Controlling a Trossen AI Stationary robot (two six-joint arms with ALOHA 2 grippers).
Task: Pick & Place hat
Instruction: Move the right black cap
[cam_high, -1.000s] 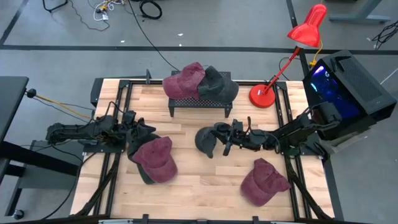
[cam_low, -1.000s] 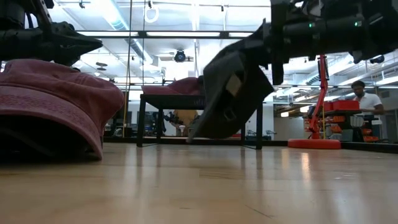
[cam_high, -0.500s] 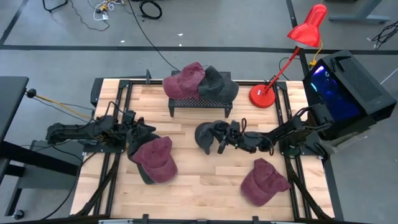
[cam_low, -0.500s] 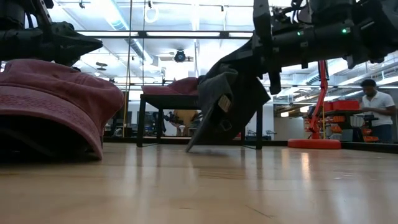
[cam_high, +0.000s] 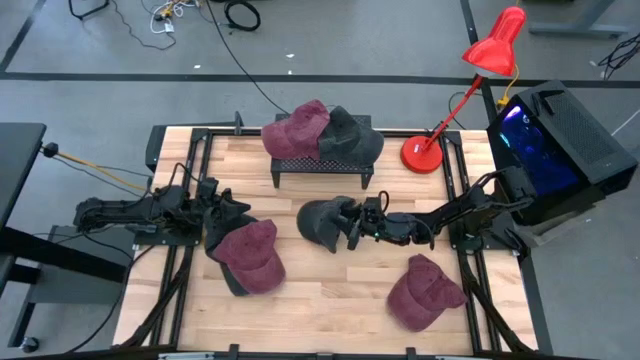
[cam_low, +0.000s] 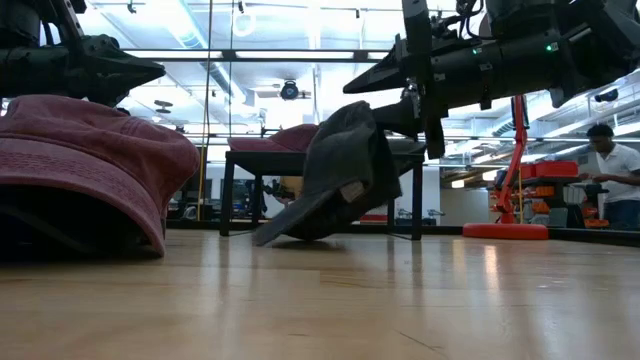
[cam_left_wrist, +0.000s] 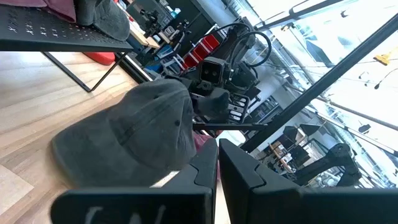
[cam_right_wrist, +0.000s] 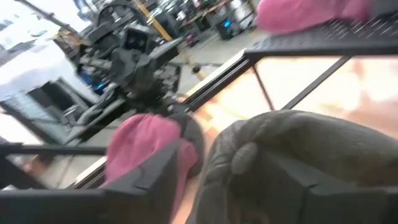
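A dark grey hat (cam_high: 320, 222) lies mid-table, its brim edge (cam_low: 272, 237) on the wood and its crown (cam_low: 345, 165) rising toward my right gripper (cam_low: 378, 95). That gripper is open and level, pointing toward the table's left, with the hat's rear (cam_right_wrist: 249, 155) between its fingers. My left gripper (cam_high: 232, 210) waits shut at the table's left, above a maroon hat (cam_high: 250, 257). The left wrist view shows the grey hat (cam_left_wrist: 130, 134) from the other side. My right gripper has its open fingers on either side of the grey hat's rear edge (cam_low: 385, 120), coming level from the table's right. Whether the lower finger (cam_low: 400, 118) still touches the cloth, I cannot tell. The hat stands tilted, with its brim on the table.
A black rack (cam_high: 320, 166) at the far middle carries a maroon hat (cam_high: 295, 125) and a dark hat (cam_high: 350, 135). Another maroon hat (cam_high: 425, 292) lies near right. A red lamp (cam_high: 425, 152) stands far right. Bare wood shows between the hats.
My right gripper has moved toward the table's left, sunk a little, rolled, and opened. The grey hat, which hung clear below the fingers, has come down: its brim now rests on the table and the crown has tipped toward the left.
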